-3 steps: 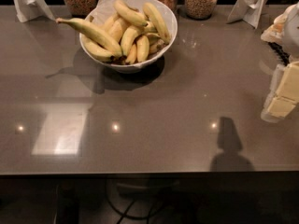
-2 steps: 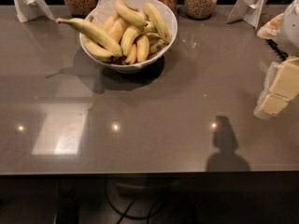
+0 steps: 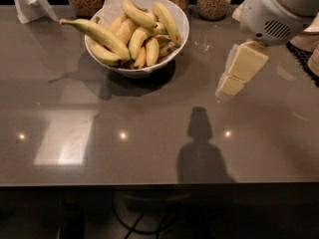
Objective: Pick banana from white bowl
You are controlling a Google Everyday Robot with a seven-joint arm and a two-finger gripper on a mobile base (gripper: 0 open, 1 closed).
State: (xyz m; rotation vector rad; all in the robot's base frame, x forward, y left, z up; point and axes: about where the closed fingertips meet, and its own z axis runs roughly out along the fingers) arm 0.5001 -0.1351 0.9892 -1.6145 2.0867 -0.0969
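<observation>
At the right of the frame the hand [image 3: 228, 86] hangs above the counter [image 3: 149, 133], well apart from the white bowl [image 3: 149, 70] at upper centre, carrying nothing; how open it is cannot be told. The reach looks unfinished: next it must cross left and descend onto the banana [image 3: 138, 14] topping the bowl's heap of bananas [image 3: 134, 44].

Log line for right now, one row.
stage: pre-grasp | gripper: over table, right of white bowl, not touching | bananas: piled in bowl, none held

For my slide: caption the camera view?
Gripper hovers right of the white bowl of bananas on a grey table.
</observation>
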